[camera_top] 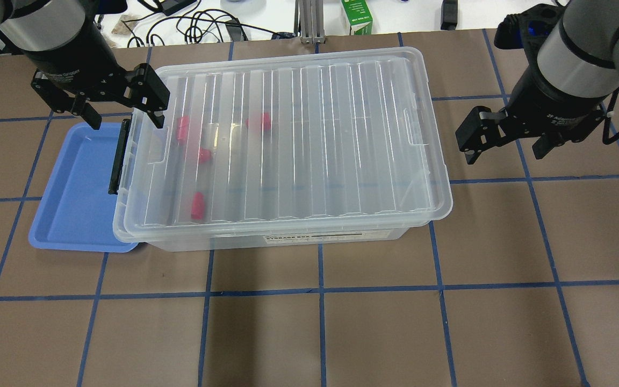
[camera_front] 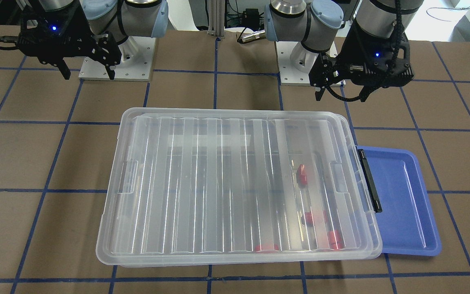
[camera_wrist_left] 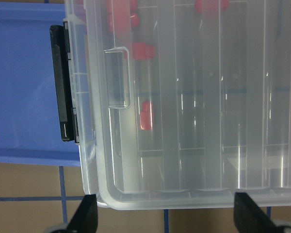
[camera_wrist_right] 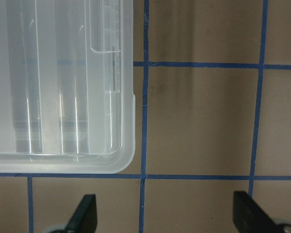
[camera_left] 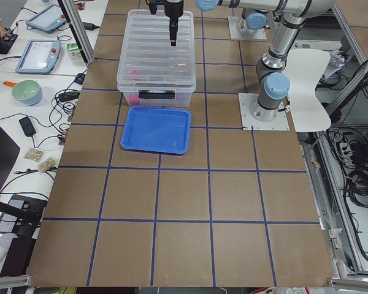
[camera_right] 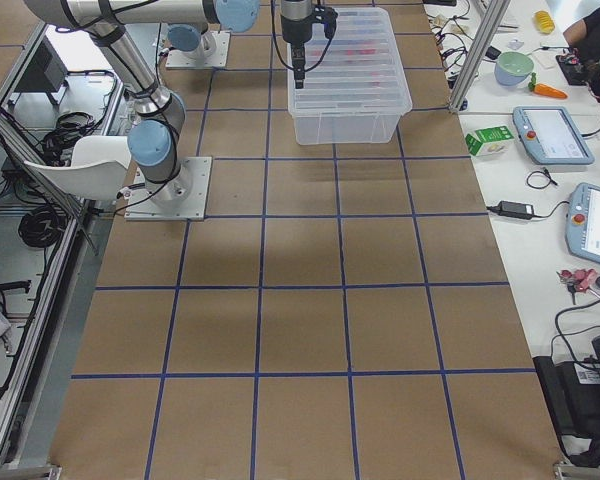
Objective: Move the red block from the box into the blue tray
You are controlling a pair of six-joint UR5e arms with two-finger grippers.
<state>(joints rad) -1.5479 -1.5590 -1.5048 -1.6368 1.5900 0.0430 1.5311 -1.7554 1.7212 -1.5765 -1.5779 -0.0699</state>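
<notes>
The red block (camera_wrist_left: 146,115) nearest the work is lying inside the box (camera_top: 288,239), under the ribbed clear lid (camera_top: 315,134), which is covering the whole bin. Three more red blocks (camera_wrist_left: 143,50) are showing through the plastic beyond it. From the left gripper (camera_wrist_left: 167,218) the block is sitting ahead, away from the robot, and below, a little toward the tray side of the gap between the fingers (camera_wrist_left: 87,216). Its long axis is running away from the robot, along the lid's ribs and crosswise to the line joining the two fingers. A straight descent would probably be bringing them onto its narrow sides, but only once the lid is out of the way.

The left gripper is hanging spread wide and holding nothing, high over the box's robot-side rim near the black latch (camera_wrist_left: 63,87). The blue tray (camera_wrist_left: 24,87) is lying to that gripper's left, just beside the latch end. The right gripper (camera_top: 504,153) is also gaping and empty, hovering over the table (camera_top: 503,242) off the box's opposite short end, well apart from every block. The left arm is being the nearer one by far. Opening the lid is looking like the first job, and I cannot tell whether the latch is fastened.
</notes>
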